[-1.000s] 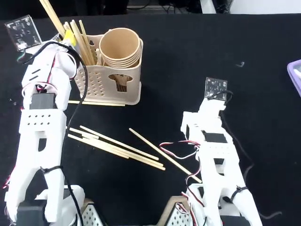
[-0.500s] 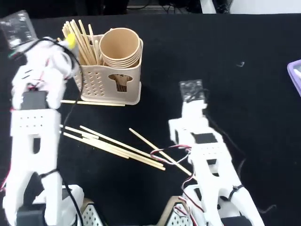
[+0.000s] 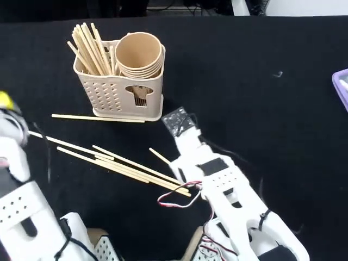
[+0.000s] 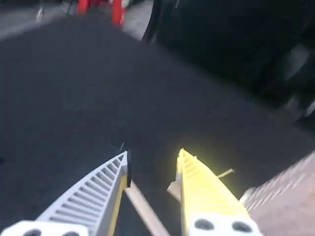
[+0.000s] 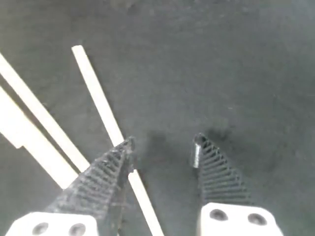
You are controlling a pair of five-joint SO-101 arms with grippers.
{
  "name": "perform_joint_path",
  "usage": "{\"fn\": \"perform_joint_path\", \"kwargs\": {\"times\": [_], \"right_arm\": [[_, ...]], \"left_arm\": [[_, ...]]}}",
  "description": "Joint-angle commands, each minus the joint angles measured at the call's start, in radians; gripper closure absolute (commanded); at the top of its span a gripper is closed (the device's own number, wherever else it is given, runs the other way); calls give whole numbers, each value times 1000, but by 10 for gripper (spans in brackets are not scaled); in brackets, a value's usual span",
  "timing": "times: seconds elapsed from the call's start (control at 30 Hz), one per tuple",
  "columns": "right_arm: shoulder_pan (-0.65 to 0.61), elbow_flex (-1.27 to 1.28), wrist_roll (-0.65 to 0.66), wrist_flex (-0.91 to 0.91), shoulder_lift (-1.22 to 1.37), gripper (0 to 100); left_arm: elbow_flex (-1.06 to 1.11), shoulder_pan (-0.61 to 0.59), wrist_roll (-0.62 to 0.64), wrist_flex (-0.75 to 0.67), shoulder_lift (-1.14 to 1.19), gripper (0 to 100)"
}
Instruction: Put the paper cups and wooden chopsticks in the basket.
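Surface: a black table, seen from the high view. A purple object sits at its far right edge. The left wrist view shows red objects in the room beyond the table.

Basket: stands upright toward the back left of the table. A stack of paper cups is nested in its right-hand compartment. A bundle of chopsticks stands tilted in the left-hand one.

A single chopstick lies flat on the table just in front of the basket's base. The loose chopsticks lie in a slanted group nearer the arms, between the left arm and the right arm.

Right gripper: jaws spread, gripping nothing, held low over the table. One thin chopstick runs on the table beneath the tip of one finger. The gap between the jaws shows part of that stick and bare table. Two more sticks lie just beside it, outside the jaws.

Left gripper: jaws parted, one finger grey, the other yellow. A stick lies below the gap, well clear of the grey finger. The finger does not touch it.
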Motion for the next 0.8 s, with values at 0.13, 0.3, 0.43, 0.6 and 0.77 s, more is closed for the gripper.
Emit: {"fn": "perform_joint_path", "kwargs": {"times": [0.13,0.3,0.43,0.6,0.77], "right_arm": [[-127,5,5,11,-30,805],[-146,21,11,3,-28,805],[-146,24,12,3,-28,805],[-141,7,32,3,15,805],[-141,-101,75,38,193,805]], "left_arm": [[493,-1,-101,-245,-118,835],[668,25,-100,-397,-127,837],[725,16,-100,-457,-127,837],[742,24,-100,-459,-127,837],[748,24,-100,-462,-127,837]]}}
